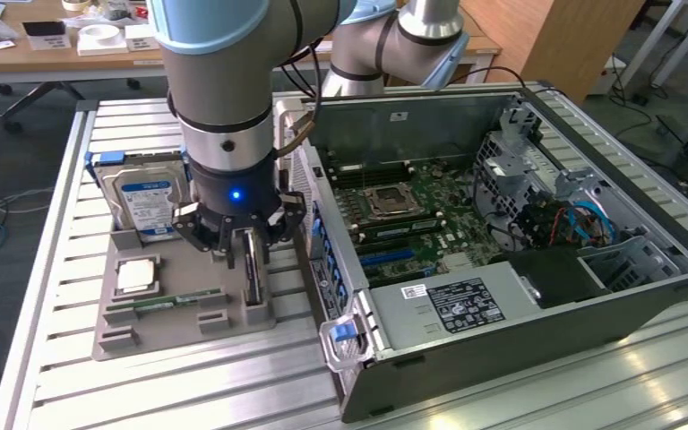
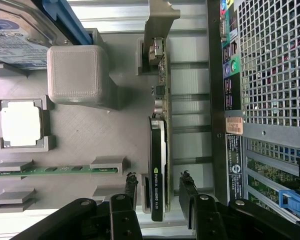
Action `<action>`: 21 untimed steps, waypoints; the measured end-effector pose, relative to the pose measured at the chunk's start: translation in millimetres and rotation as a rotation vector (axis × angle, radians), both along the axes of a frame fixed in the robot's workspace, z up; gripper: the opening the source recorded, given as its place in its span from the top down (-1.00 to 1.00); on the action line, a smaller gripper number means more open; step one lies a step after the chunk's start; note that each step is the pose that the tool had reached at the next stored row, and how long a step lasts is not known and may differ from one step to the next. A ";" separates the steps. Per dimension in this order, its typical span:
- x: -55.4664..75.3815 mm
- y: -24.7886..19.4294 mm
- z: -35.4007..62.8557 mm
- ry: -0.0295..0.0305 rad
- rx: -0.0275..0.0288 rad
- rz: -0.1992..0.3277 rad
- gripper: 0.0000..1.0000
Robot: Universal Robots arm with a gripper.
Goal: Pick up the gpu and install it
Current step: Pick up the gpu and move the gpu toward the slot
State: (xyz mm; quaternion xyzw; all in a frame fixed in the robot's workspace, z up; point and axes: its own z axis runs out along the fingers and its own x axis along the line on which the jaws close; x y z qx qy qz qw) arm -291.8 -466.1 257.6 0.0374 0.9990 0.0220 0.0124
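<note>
The gpu (image 1: 252,273) stands on its edge in a slot of the grey holder tray (image 1: 183,313), on the side nearest the computer case. In the wrist view the gpu (image 2: 157,145) is a thin dark card with a silver bracket at its far end. My gripper (image 1: 248,244) hangs low right over it. The gripper (image 2: 159,182) is open, with one finger (image 2: 130,192) on each side of the card and a gap between each finger and the card's faces. Nothing is held.
The tray also carries a hard drive (image 1: 147,197) with a blue-white label, a square processor (image 1: 137,275) and a green memory stick (image 1: 165,300). The open computer case (image 1: 631,296) lies at the exterior view's right, motherboard (image 1: 410,210) exposed. Its rear panel (image 2: 270,75) stands close beside the gpu.
</note>
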 end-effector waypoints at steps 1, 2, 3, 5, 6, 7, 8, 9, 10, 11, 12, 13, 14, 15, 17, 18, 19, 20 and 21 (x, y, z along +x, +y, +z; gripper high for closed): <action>0.0 0.0 0.0 0.0000 0.0000 0.000 0.05; 0.0 0.0 0.0 0.0000 0.0000 0.000 0.05; 0.0 0.0 -0.1 -0.0001 0.0001 0.000 0.05; 0.0 0.0 -0.2 -0.0001 0.0001 0.000 0.05; 0.0 0.0 -0.2 -0.0001 0.0001 0.000 0.05; 0.0 0.0 -0.2 -0.0001 0.0001 0.000 0.05; 0.0 0.0 -0.2 -0.0001 0.0001 0.000 0.05; 0.0 0.0 -0.2 -0.0001 0.0001 0.000 0.05; 0.3 0.0 -0.2 -0.0001 0.0001 0.000 0.05; 0.3 0.0 -0.3 -0.0002 0.0001 0.000 0.05; 0.3 0.1 -0.4 -0.0002 0.0002 0.000 0.05; 0.4 0.4 -0.6 -0.0004 0.0003 0.000 0.05; 0.3 0.9 -0.7 -0.0002 0.0002 0.000 0.05; 0.3 1.3 -0.8 -0.0001 0.0001 0.000 0.05; 0.3 1.5 -1.1 -0.0002 0.0002 0.000 0.05; 0.3 1.5 -1.1 -0.0002 0.0002 0.000 0.05; 0.3 1.6 -1.1 -0.0001 0.0001 0.000 0.05; 0.3 1.6 -1.1 -0.0001 0.0001 0.000 0.05; 0.3 1.6 -1.1 -0.0001 0.0001 0.000 0.05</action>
